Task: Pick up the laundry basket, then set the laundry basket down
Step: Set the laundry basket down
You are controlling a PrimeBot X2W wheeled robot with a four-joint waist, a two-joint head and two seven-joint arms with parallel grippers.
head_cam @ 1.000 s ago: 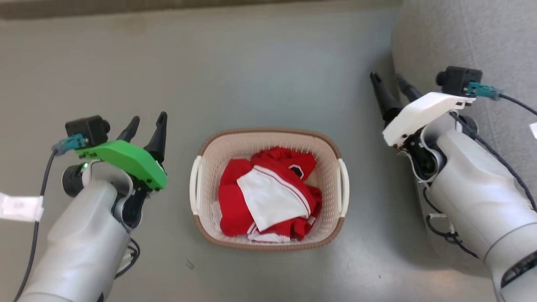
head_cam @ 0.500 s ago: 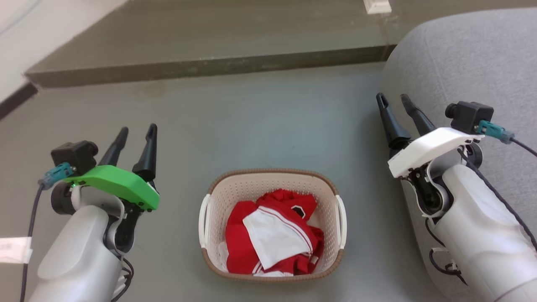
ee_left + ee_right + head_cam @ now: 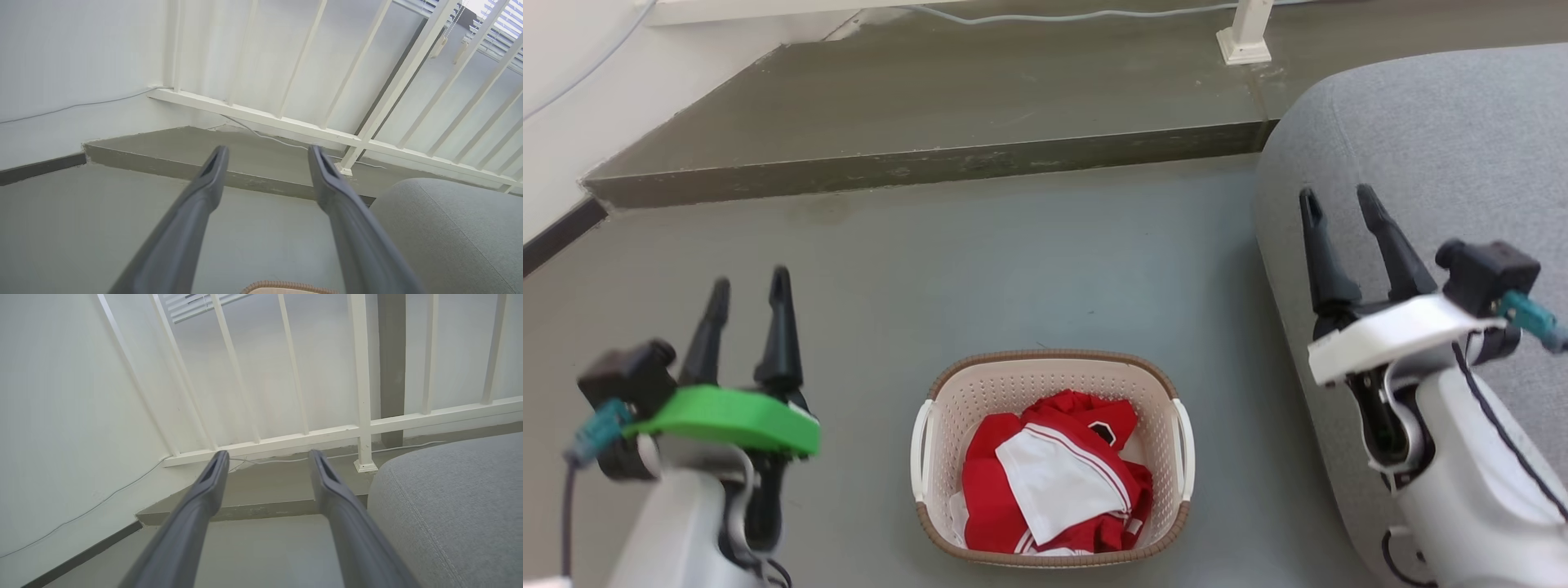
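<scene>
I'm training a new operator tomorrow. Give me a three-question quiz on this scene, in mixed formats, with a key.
1. True or false: the left end effector and the right end effector both grip the laundry basket.
2. What is inside the basket? A) red and white clothing B) blue towels C) shoes
3. Fill in: the grey cushion is on the robot's ____ side.
Key: 1 false; 2 A; 3 right.

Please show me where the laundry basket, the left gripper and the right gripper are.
laundry basket (image 3: 1054,355), head view, brown far rim.
left gripper (image 3: 750,278), head view, midway between fingertips.
right gripper (image 3: 1336,193), head view, midway between fingertips.
</scene>
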